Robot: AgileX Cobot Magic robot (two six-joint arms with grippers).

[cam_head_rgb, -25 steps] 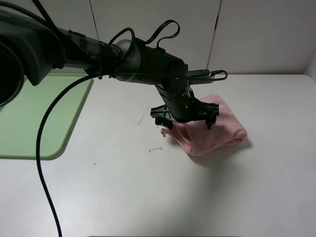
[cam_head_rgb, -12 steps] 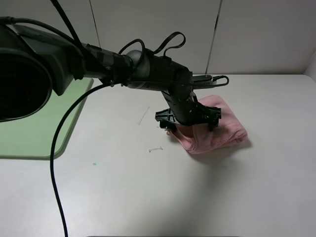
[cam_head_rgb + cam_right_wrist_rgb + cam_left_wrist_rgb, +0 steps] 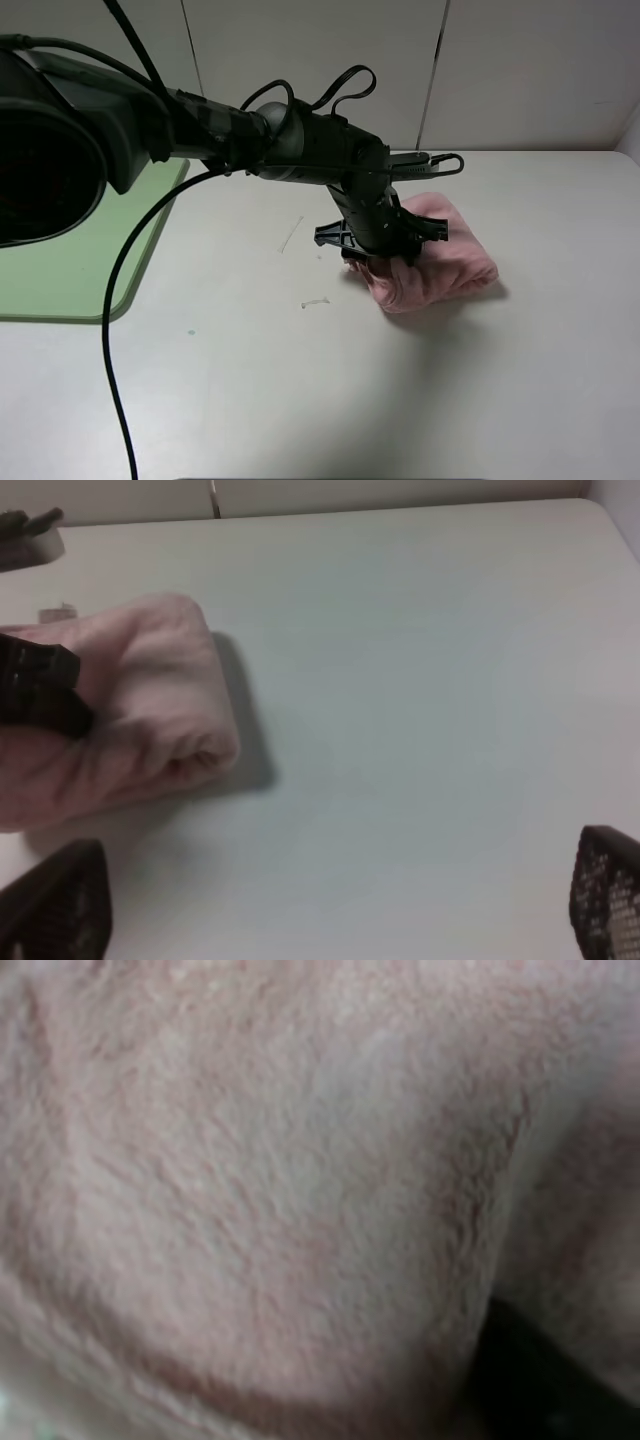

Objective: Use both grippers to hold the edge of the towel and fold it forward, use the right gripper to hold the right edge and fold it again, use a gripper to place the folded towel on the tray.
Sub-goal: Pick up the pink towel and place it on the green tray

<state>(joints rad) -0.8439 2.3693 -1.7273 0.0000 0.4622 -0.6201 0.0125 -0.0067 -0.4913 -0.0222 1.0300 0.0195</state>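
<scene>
L gripper point(image 3: 385, 250) jaws half shut, pinching into folded towel point(image 3: 440, 265) directly under me. Tray point(image 3: 70, 240) lying far to L. R gripper point(image 3: 330, 920) jaws wide open, holding nothing.

No text, label, brand, number or sign can be read in any of the views. The towel point(image 3: 430, 262), the tray point(image 3: 60, 240), the counter point(image 3: 300, 400) and the wall panels point(image 3: 520, 70) are all plain, with nothing printed on them. In the left wrist view the pink cloth fills the picture out of focus, and the black arm point(image 3: 300, 150) shows no marking that can be made out.
</scene>
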